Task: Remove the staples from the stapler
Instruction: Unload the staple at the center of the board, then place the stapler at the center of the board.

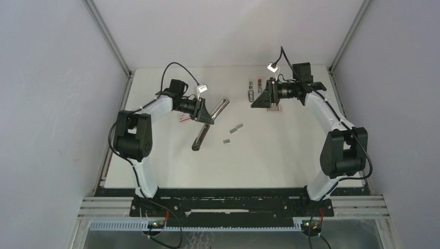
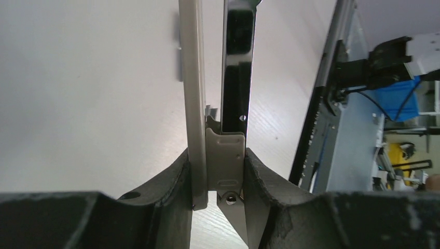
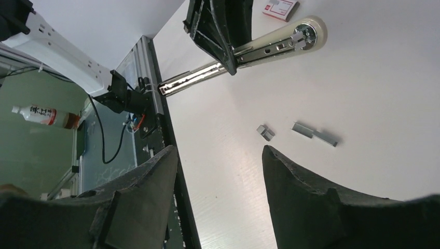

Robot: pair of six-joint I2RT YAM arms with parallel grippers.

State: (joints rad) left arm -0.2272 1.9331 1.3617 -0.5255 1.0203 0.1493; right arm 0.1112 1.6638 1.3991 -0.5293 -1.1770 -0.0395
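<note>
The white, matte worktop [image 1: 290, 155] carries a job that looks nearly done. The stapler [image 1: 201, 136], slim grey metal with a glossy black arm, is held splayed open left of centre, with the left claw [image 2: 218, 166] clenched on its hinge end. The right claw [image 3: 218, 153] hovers spread and empty. Short silver staples [image 1: 236, 127] lie loose between the two arms. Next, I'd guess, comes checking that the channel is bare.

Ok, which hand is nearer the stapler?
Left. The left hand grips the stapler at its hinge end. The right hand is open, off to its right in the top view, not touching it.
</note>
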